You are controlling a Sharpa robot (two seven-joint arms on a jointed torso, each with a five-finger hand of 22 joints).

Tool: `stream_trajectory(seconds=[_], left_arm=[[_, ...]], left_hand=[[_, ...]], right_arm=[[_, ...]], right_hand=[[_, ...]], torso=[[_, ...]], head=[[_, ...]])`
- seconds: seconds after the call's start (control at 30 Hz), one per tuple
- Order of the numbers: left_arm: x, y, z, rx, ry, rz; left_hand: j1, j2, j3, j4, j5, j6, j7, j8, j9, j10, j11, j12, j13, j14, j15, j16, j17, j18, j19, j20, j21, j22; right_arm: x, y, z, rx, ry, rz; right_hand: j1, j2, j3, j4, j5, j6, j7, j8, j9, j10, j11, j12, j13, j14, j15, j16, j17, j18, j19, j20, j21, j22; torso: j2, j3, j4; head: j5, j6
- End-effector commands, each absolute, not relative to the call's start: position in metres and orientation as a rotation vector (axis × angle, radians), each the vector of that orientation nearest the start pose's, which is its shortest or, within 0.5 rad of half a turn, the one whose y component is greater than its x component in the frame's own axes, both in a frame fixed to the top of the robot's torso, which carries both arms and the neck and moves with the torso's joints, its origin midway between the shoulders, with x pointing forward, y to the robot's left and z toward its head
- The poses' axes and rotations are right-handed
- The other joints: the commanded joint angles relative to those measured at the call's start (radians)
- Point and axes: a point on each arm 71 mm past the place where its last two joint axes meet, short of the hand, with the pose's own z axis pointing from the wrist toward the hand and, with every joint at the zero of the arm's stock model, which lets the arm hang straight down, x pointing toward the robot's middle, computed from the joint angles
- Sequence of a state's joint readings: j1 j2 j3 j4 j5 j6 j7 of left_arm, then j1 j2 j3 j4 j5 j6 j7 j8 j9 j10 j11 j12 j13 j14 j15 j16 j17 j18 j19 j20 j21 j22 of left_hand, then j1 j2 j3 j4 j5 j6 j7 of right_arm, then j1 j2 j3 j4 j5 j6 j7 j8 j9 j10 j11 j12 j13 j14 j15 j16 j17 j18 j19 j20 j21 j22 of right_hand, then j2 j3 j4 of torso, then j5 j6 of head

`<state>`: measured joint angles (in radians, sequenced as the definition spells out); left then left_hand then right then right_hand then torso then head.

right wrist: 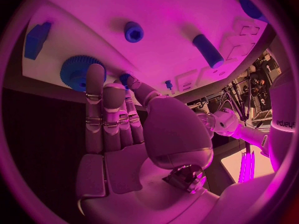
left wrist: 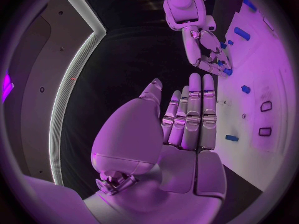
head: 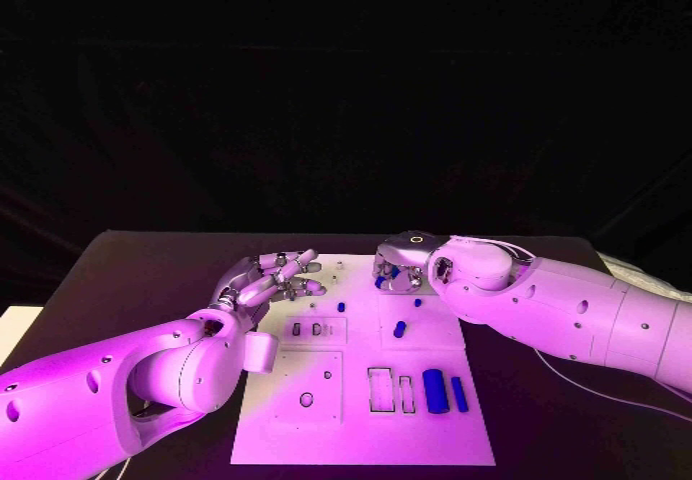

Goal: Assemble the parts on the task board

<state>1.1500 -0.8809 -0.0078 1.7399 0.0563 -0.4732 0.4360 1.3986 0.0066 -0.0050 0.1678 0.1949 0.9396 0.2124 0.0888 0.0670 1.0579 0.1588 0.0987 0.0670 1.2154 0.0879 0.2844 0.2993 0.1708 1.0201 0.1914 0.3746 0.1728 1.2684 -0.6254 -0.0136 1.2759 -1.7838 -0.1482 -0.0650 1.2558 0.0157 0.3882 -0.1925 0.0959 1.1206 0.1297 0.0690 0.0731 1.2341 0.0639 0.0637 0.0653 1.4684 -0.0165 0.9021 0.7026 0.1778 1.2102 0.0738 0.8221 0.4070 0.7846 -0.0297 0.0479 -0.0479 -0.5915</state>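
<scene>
The white task board lies mid-table. My right hand hovers low over its far edge. In the right wrist view its thumb and a fingertip pinch a small blue part, and another fingertip touches a blue gear. The left wrist view shows that hand bent down over blue pieces. My left hand hangs open over the board's far left corner, its fingers straight and holding nothing. Loose blue parts lie at mid-board and near the right edge.
Dark slots and small holes are cut into the near half of the board. A blue knob, a blue cylinder and a blue block sit on the board near my right hand. Black table surrounds the board.
</scene>
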Motion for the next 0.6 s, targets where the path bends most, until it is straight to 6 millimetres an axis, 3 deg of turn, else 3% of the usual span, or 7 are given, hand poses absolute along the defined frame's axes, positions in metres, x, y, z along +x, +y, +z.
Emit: stream_trajectory(seconds=[0.03, 0.17, 0.43, 0.6], left_arm=[[0.445, 0.174, -0.170, -1.191, 1.378, -1.619], [0.445, 0.174, -0.170, -1.191, 1.377, -1.619], [0.445, 0.174, -0.170, -1.190, 1.376, -1.620], [0.444, 0.175, -0.169, -1.190, 1.377, -1.621]], left_hand=[[-0.002, 0.007, 0.000, -0.007, -0.002, 0.002, 0.006, -0.003, -0.002, -0.008, -0.002, -0.004, -0.001, -0.010, 0.001, -0.003, 0.002, 0.008, -0.004, 0.003, -0.004, -0.001], [-0.002, 0.007, 0.000, -0.007, -0.002, 0.002, 0.006, -0.003, -0.002, -0.008, -0.002, -0.004, -0.001, -0.010, 0.002, -0.003, 0.002, 0.008, -0.004, 0.003, -0.004, -0.001], [-0.002, 0.007, 0.000, -0.008, -0.002, 0.002, 0.007, -0.004, -0.002, -0.008, -0.002, -0.004, -0.001, -0.011, 0.002, -0.003, 0.002, 0.008, -0.005, 0.003, -0.004, -0.002], [-0.002, 0.008, 0.000, -0.008, -0.002, 0.002, 0.007, -0.004, -0.002, -0.009, -0.002, -0.004, -0.001, -0.011, 0.002, -0.003, 0.003, 0.008, -0.005, 0.003, -0.004, -0.002]], right_arm=[[0.536, -0.151, -0.153, -0.474, 1.509, 0.475], [0.535, -0.148, -0.148, -0.435, 1.455, 0.497], [0.537, -0.139, -0.144, -0.401, 1.409, 0.511], [0.539, -0.130, -0.144, -0.400, 1.392, 0.516]], right_hand=[[-0.001, -0.002, 0.013, 0.001, -0.005, 0.003, 0.005, -0.004, 0.000, -0.009, 0.004, -0.003, -0.002, 0.016, -0.005, 0.010, 0.005, 0.004, -0.008, 0.001, 0.010, 0.004], [0.003, -0.002, 0.022, 0.002, -0.008, 0.003, 0.007, -0.003, 0.000, -0.011, 0.005, -0.002, -0.002, 0.014, -0.005, 0.016, 0.011, 0.005, -0.010, 0.001, 0.014, 0.006], [0.005, -0.003, 0.030, 0.004, -0.009, 0.005, 0.009, -0.003, 0.001, -0.011, 0.006, -0.002, -0.002, 0.014, -0.004, 0.025, 0.020, 0.005, -0.012, 0.002, 0.019, 0.009], [0.005, -0.006, 0.039, 0.007, -0.003, 0.006, 0.010, -0.002, 0.001, -0.011, 0.007, -0.001, -0.001, 0.015, -0.003, 0.041, 0.036, 0.005, -0.013, 0.003, 0.026, 0.013]], torso=[[0.001, -0.0009, 0.0031], [0.001, -0.0020, 0.0038], [0.006, -0.0008, 0.0017], [0.008, -0.0017, 0.0045]], head=[[0.000, 0.004], [0.001, 0.007], [0.007, 0.010], [0.008, 0.008]])
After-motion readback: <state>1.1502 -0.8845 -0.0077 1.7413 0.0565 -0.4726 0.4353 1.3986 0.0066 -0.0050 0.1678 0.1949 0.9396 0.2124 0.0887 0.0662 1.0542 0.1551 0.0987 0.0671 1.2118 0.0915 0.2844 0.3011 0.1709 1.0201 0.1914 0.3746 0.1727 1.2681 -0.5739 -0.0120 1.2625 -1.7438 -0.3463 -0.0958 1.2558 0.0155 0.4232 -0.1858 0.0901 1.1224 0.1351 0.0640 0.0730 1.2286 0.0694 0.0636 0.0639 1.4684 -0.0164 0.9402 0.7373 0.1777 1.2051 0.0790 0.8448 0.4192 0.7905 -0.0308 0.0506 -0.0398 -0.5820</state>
